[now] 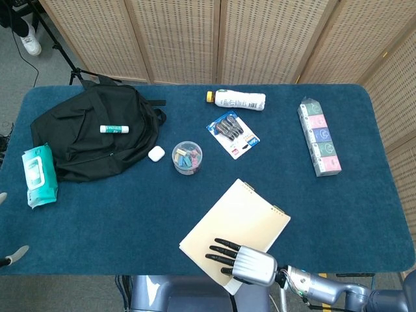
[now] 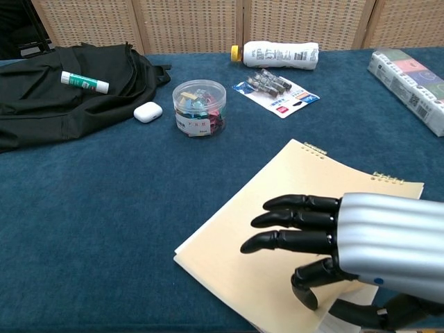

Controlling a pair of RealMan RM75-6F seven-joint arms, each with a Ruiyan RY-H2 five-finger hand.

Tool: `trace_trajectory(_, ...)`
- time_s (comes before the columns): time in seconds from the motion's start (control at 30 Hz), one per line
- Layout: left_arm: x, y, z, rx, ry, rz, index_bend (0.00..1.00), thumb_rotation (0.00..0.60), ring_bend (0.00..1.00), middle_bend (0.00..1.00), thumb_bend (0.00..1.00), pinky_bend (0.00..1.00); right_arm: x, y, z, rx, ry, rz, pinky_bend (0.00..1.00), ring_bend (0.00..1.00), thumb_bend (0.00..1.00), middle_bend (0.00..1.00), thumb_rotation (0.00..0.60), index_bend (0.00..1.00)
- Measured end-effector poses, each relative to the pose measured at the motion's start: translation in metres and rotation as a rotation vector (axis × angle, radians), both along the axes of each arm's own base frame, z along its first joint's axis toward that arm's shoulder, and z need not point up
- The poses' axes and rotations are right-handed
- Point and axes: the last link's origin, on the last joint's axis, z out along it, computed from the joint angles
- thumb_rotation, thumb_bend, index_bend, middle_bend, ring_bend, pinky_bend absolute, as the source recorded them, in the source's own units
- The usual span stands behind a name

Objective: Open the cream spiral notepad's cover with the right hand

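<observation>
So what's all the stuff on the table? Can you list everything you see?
table: one, dark blue cloth top, under everything
backpack: one, black, far left
glue stick: one, white and green, lying on the backpack
wipes pack: one, teal, left edge
earbud case: one, white, beside the backpack
clip tub: one, clear with colourful clips, middle
bottle: one, white with yellow cap, lying at the back
pen pack: one, blue and white card, near the bottle
long box: one, pink, blue and green panels, right side
notepad: one, cream, spiral-bound, front
folding screen: woven tan panels behind the table
right hand: one, silver with black fingers, on the notepad's near edge
</observation>
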Motion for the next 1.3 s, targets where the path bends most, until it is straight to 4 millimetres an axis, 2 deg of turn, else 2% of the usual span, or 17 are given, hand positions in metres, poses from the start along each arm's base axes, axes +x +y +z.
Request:
trace_trajectory(0.37, 0.001, 0.0, -0.001, -0.001, 0.002, 0.001, 0.0, 0.6, 0.0, 0.0, 0.0, 0.0, 0.002, 0.017, 0.0, 0.015, 0.012, 0.08, 0.0, 0.0, 0.78, 0.13, 0.6, 0.72)
trace_trajectory(0.53, 0.0, 0.0, 0.0, 0.001, -0.002, 0.001, 0.0, 0.6, 0.0, 0.0, 0.0, 0.0, 0.007, 0.016, 0.001, 0.017, -0.009, 0.061, 0.0, 0.0, 0.78, 0.13, 0.6, 0.72)
trace_trajectory(0.83, 0.0, 0.0, 0.002, 0.003, -0.012, 0.0, 0.0, 0.6, 0.0, 0.0, 0.0, 0.0, 0.026, -0.007, 0.011, 0.022, -0.122, -0.14, 0.0, 0.0, 0.78, 0.14, 0.6, 0.72)
trace_trajectory(1.1, -0.001, -0.002, 0.004, 0.004, -0.021, -0.007, 0.0, 0.6, 0.0, 0.0, 0.0, 0.0, 0.038, -0.036, 0.035, 0.035, -0.259, -0.434, 0.0, 0.0, 0.79, 0.14, 0.6, 0.73)
trace_trajectory(1.3, -0.001, -0.003, 0.005, 0.004, -0.023, -0.009, 0.0, 0.6, 0.0, 0.0, 0.0, 0.0, 0.038, -0.06, 0.051, 0.036, -0.335, -0.64, 0.0, 0.0, 0.83, 0.14, 0.6, 0.73)
